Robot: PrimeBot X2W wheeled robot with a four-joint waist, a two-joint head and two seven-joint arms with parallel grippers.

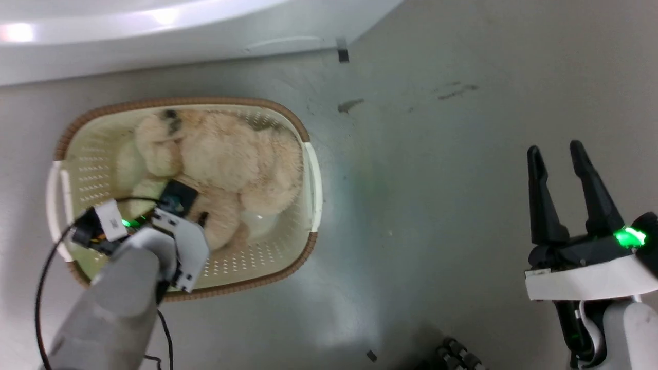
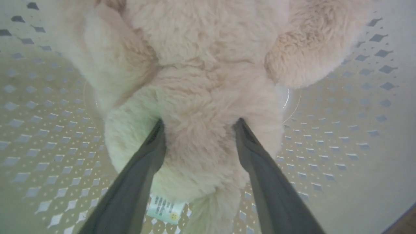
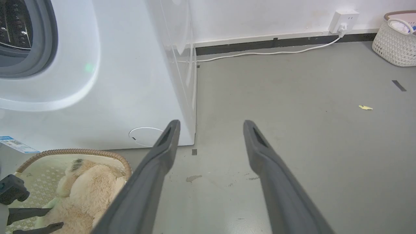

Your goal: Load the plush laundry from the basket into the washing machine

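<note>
Jaws wide: left gripper (image 2: 199,122) straddles fluffy cream plush laundry (image 2: 208,48) in perforated plastic basket (image 2: 48,130), apparently pre-grasp; right gripper (image 1: 555,146) open, idle.

Fluffy cream plush laundry (image 1: 226,164) lies in the basket (image 1: 267,257); washing machine (image 3: 130,81) just behind.

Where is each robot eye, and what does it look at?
Head: up high, looking down at the floor, basket, plush toy; left arm and right gripper show.
Left wrist: down in the basket, facing the toy; left gripper open around it.
Right wrist: right of the basket, facing the washing machine and floor; own open fingers show.
All share the toy and basket.
</note>
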